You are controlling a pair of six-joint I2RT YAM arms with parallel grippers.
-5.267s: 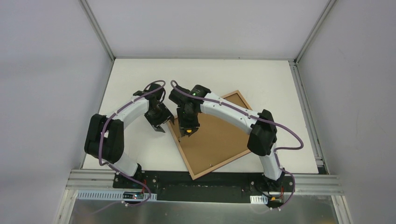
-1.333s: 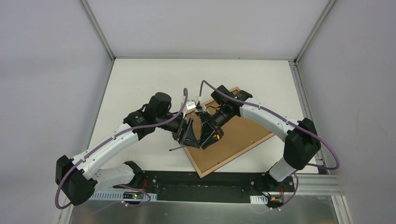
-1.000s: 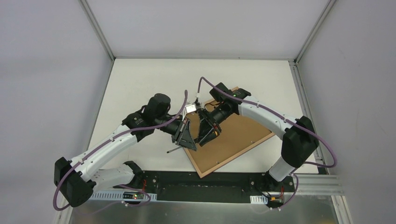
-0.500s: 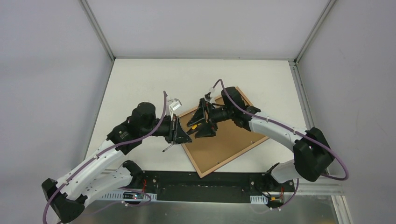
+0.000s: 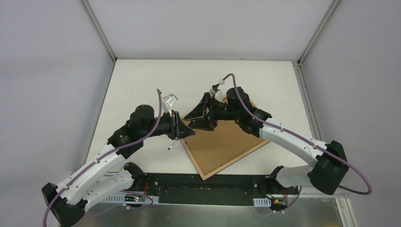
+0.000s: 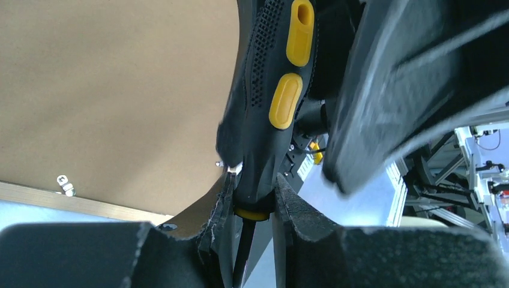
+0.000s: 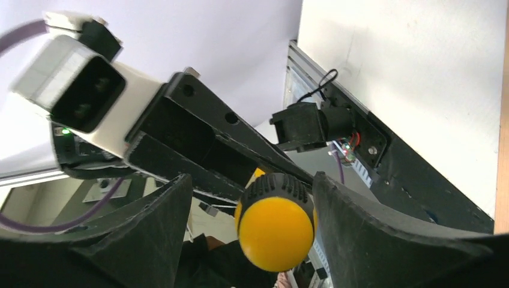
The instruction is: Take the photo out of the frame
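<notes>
left pincer (image 5: 188, 133) on screwdriver (image 6: 264, 132), frame (image 5: 222, 146) diagonal

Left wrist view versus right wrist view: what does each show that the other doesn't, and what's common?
Only the left wrist view: the frame's brown backing board with a small metal clip, and the left tool shut on the screwdriver just above the shaft. Only the right wrist view: the handle's yellow butt end between the right tool's open fingers, and a white connector block on the left wrist. Shared: the screwdriver, the frame's light rim, and each glimpses the other arm's tool.
</notes>
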